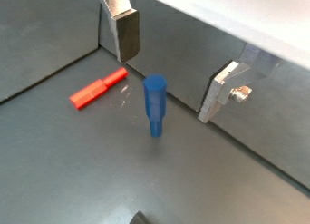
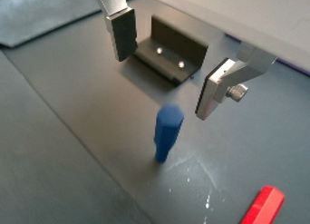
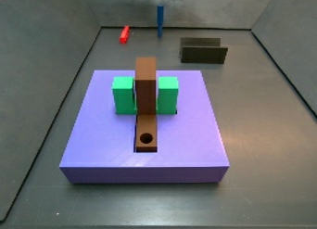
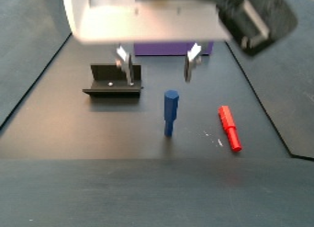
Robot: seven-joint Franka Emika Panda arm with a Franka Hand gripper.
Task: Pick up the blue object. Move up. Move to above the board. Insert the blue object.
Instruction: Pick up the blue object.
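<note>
- In a side view, the fixture (image 4: pixel 113 81) sits furthest left, a dark L-shaped bracket on a flat plate, matte and hard-edged
- Just right of it and above, the gripper (image 4: pixel 156 65) hangs under its white housing with the jaws spread wide and nothing between them; the fingers (image 4: pixel 123 62) are flat silver plates with dark pads
- Below the gap, the blue object (image 4: pixel 171 113) stands upright on the dark floor, apart from both fingers: a thin, straight, bright blue peg with a smooth round shaft and slightly thicker top
- To the right, a short red stick (image 4: pixel 229 127) lies flat on the floor, well apart from the peg
- The floor around the peg is bare grey, faintly glossy, with open room on all sides; the fixture and the red stick are the nearest obstacles
- In a side view from the opposite end, the board (image 3: pixel 146 108), a narrow brown plank with a round hole near its close end, lies along a large lavender-blue slab (image 3: pixel 186 140), flanked by two green blocks (image 3: pixel 122 94), well apart from the distant peg (image 3: pixel 161 22)
</note>
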